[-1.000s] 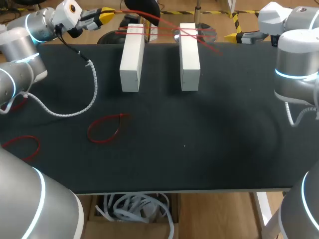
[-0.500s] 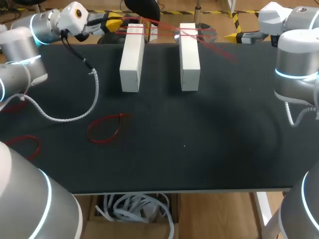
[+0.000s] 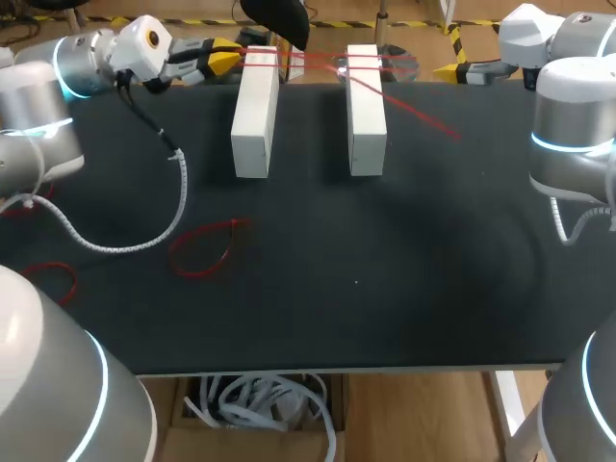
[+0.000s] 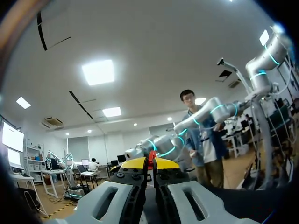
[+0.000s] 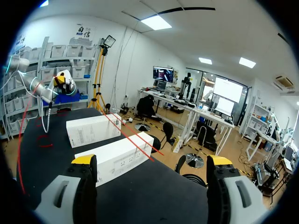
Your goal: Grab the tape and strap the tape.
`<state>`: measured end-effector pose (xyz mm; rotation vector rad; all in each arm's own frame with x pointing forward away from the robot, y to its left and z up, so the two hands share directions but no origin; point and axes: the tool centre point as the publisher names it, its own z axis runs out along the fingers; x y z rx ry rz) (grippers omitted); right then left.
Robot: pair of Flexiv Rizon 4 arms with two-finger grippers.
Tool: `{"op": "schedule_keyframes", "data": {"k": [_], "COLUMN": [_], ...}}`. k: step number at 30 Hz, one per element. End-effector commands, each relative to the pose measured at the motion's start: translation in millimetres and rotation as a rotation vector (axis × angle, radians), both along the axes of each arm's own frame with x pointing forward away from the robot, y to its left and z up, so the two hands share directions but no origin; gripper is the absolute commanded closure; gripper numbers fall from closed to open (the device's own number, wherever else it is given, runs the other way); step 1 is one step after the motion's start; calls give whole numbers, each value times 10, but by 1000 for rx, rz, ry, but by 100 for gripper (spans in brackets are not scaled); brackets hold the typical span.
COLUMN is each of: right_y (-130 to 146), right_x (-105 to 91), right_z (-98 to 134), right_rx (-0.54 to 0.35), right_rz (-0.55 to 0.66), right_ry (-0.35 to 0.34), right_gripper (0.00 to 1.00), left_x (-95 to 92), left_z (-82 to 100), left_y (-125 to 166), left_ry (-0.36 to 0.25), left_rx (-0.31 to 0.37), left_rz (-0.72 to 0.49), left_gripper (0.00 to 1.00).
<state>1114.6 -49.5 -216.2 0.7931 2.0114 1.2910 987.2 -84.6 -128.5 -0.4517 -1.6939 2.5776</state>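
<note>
Two white boxes, the left box [image 3: 255,111] and the right box [image 3: 366,106], lie side by side at the table's far edge. A thin red tape [image 3: 414,110] crosses both boxes' far ends, and its loose tail slants out past the right box. My left gripper [image 3: 219,60] is just left of the left box, shut on the tape's end; in the left wrist view a bit of red tape [image 4: 150,160] shows between the closed yellow tips [image 4: 147,163]. My right gripper [image 3: 452,70] hovers open at the far right edge; its view [image 5: 152,163] shows both boxes [image 5: 117,156] ahead.
A red tape loop [image 3: 202,248] lies on the black table [image 3: 385,269] left of the middle, and another red loop [image 3: 48,279] lies near the left edge. The left arm's white spiral cable [image 3: 144,226] trails over the table's left part.
My left gripper has moved right along the far edge, closer to the left box. The tape's loose tail has swung further right and nearer. The right arm has stayed put.
</note>
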Motion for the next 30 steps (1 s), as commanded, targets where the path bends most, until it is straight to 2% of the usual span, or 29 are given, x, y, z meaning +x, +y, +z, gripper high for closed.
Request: {"op": "schedule_keyframes", "data": {"k": [1, 4, 11, 18, 30], "right_y": [-1, -1, -1, -1, -1], "right_x": [0, 0, 0, 0, 0], "right_z": [0, 0, 0, 0, 0], "right_rx": [0, 0, 0, 0, 0], "right_rz": [0, 0, 0, 0, 0], "right_ry": [0, 0, 0, 0, 0], "right_gripper": [0, 0, 0, 0, 0], "left_x": [-201, -337, -631, -835, -1159], "left_z": [67, 103, 234, 291, 389], "left_y": [-12, -22, -58, -102, -100], "left_ry": [145, 190, 241, 244, 322], "left_rx": [-27, -25, -16, -27, -14], "left_rz": [328, 332, 399, 453, 430], "left_gripper": [100, 100, 100, 100, 100]}}
